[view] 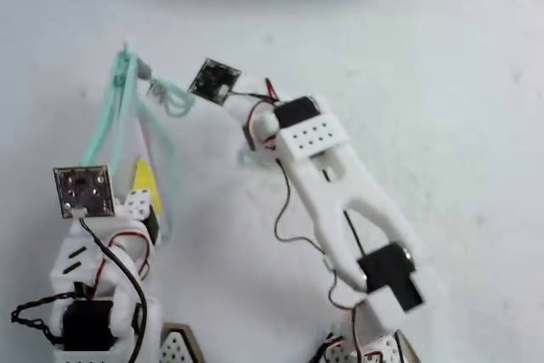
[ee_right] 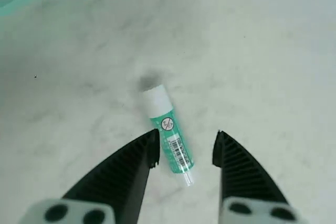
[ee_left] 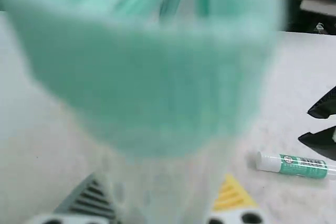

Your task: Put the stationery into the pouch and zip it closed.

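- Because the right gripper [ee_right: 185, 137] hangs released, its jaws spread either side of the tail end of the glue stick [ee_right: 168, 129] rather than its middle, a pinch from here would probably catch the round tube off-centre. It could then roll or squirt away across the worktop [view: 442, 82].
- A descent that runs too deep would likely jam the tips against the worktop before they close.
- The pouch [view: 136, 125] is a second risk. It stands on edge right in front of the left gripper [ee_left: 161, 182], and I cannot tell whether that gripper is clenched on it or merely around it. If the hold is loose, I expect the mouth to sag shut or shift when the glue stick is pushed in.
- The glue stick lies flat on the worktop directly under the right gripper, white cap pointing away from it, tail between the jaws, untouched.
- In the high view the pouch sits at about nine o'clock from the right gripper, near but apart.
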